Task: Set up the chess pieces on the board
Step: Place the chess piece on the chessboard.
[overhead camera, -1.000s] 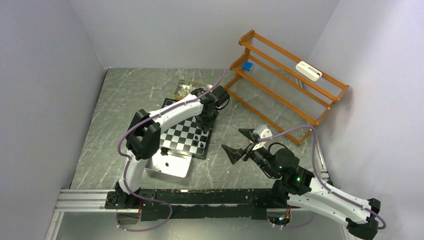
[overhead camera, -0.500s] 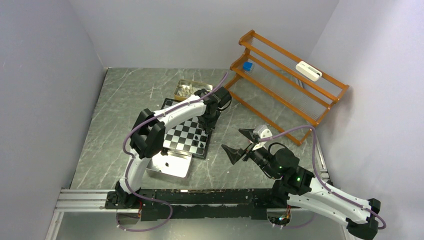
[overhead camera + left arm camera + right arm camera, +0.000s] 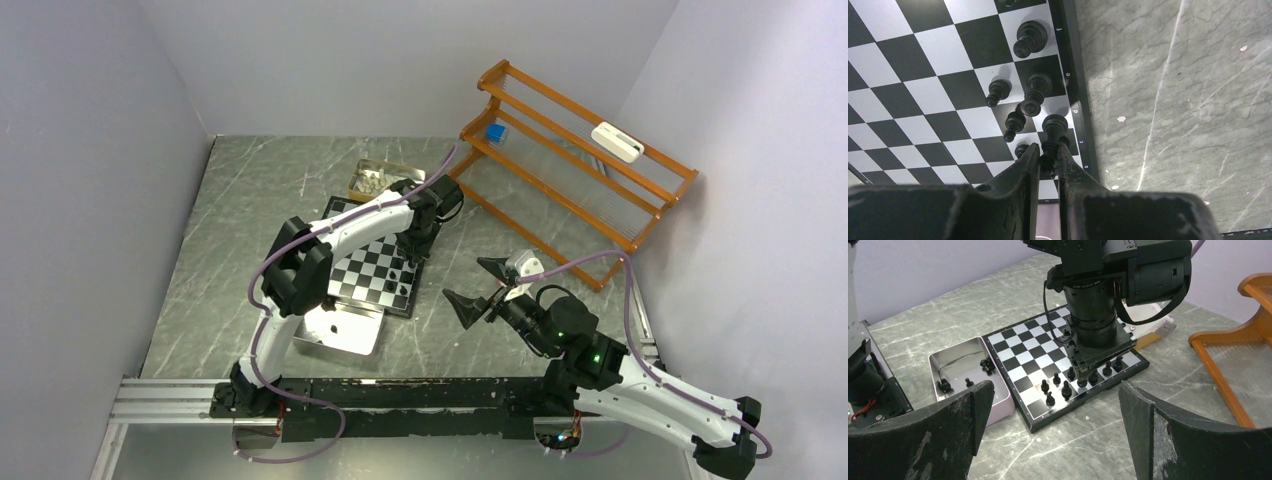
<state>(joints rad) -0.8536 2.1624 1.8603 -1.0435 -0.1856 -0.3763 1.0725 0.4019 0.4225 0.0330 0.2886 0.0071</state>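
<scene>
The board (image 3: 355, 270) lies at mid-table and also shows in the left wrist view (image 3: 938, 50) and the right wrist view (image 3: 1023, 347). Several black chess pieces (image 3: 1030, 37) stand along its right edge rows. My left gripper (image 3: 1049, 160) is over that edge (image 3: 410, 255), shut on a black piece (image 3: 1053, 135) whose base is at a white square by the border. I cannot tell if it touches the board. My right gripper (image 3: 480, 285) is wide open and empty, right of the board, fingers (image 3: 963, 410) apart.
A silver tray (image 3: 350, 338) with a few black pieces (image 3: 985, 364) sits by the board's near side. Another tray (image 3: 375, 180) with cream pieces lies beyond the board. An orange rack (image 3: 570, 160) stands at the back right.
The left arm's elbow has shifted slightly right. Its gripper stays at the board's right edge. The right arm has not moved.
</scene>
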